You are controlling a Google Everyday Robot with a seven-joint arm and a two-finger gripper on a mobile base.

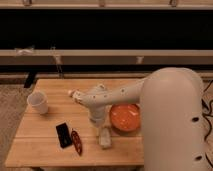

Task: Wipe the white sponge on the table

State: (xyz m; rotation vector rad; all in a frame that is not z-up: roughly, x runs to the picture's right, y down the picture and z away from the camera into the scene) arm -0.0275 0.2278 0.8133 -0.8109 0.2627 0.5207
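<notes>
The white sponge lies on the light wooden table, near its front edge and just left of the orange bowl. My gripper points down at the end of the white arm, right above the sponge's far end and seemingly touching it. The arm reaches in from the right across the table's middle.
A white cup stands at the table's left. A black flat object and a thin red object lie left of the sponge. A pale object peeks out behind the arm. The robot's large white body covers the right side.
</notes>
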